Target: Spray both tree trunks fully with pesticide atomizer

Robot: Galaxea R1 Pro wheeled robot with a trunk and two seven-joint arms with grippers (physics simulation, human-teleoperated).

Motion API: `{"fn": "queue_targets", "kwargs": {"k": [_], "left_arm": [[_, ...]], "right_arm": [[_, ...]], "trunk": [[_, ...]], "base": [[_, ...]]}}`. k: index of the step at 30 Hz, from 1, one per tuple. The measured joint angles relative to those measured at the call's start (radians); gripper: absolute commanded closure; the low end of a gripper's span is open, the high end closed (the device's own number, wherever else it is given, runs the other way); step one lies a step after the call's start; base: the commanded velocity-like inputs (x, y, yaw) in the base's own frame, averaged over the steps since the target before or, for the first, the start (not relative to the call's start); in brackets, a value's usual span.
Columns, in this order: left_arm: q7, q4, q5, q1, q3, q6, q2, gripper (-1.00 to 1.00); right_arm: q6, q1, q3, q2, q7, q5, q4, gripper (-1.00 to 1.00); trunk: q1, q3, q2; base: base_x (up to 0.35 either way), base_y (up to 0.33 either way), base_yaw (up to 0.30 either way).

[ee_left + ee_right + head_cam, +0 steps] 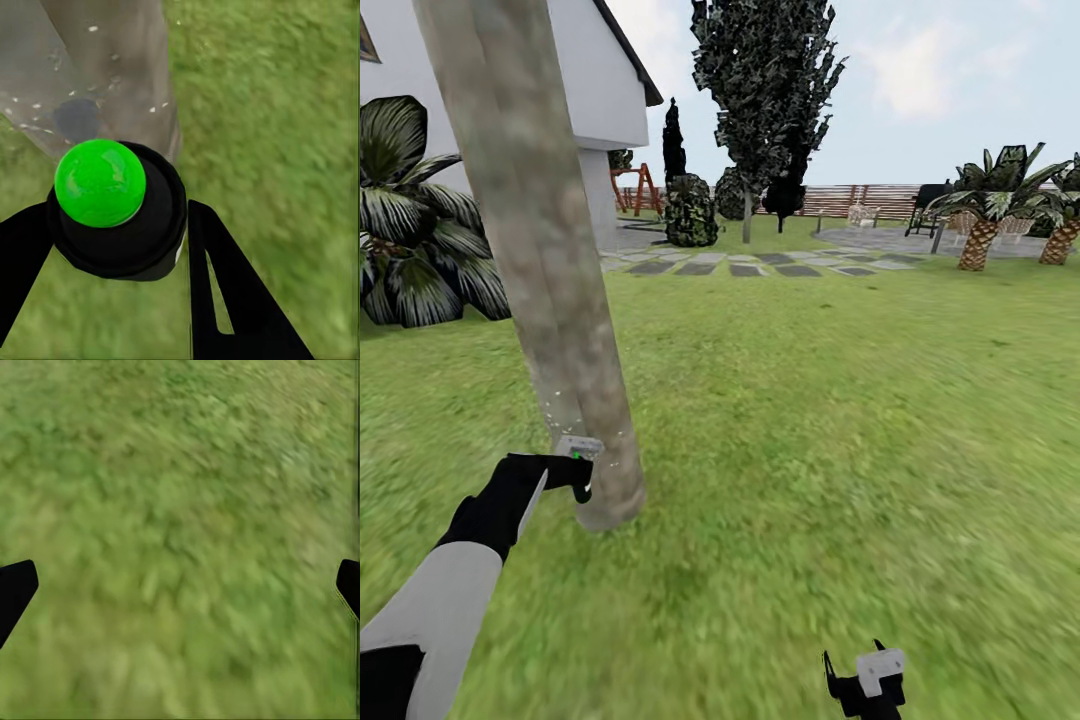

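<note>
- Black fingers [225, 292] of the left gripper [112, 225] stand on either side of the pesticide atomizer [116, 214], a black round-bodied bottle with a bright green ball-shaped cap; the jaws are closed around its body, one finger touching each side.
- From the head view, the left gripper [565, 470] at the end of a black-and-white arm holds the atomizer [578, 452] just beside the base of the thick, pale grey-brown mottled tree trunk [545, 250], which leans up and to the left.
- Tiny whitish specks of pesticide [575, 405] dot the lower trunk just above the atomizer; in the left wrist view the specks [90, 30] lie scattered on the trunk [112, 67] beyond the green cap.
- Right gripper [865, 680], black with a pale grey block on top, sits at the near right over the green lawn [840, 400], well apart from the trunk.
- Its two black fingertips [15, 589] stand wide apart at the edges of the right wrist view, with only blurred grass [180, 532] between them: jaws open, holding nothing.
</note>
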Motion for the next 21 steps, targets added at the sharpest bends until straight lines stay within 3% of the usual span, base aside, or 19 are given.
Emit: {"fn": "queue_targets", "kwargs": {"k": [10, 21], "left_arm": [[0.004, 0.000, 0.003, 0.002, 0.005, -0.002, -0.001, 1.00], [0.008, 0.010, -0.001, 0.004, 0.007, -0.002, -0.002, 1.00]], "right_arm": [[0.000, 0.000, 0.000, 0.001, 0.000, 0.000, 0.000, -1.00], [0.000, 0.000, 0.000, 0.001, 0.000, 0.000, 0.000, -1.00]], "trunk": [[0.000, 0.000, 0.000], [0.000, 0.000, 0.000]], "base": [[0.003, -0.273, 0.012], [0.061, -0.273, 0.245]]}}
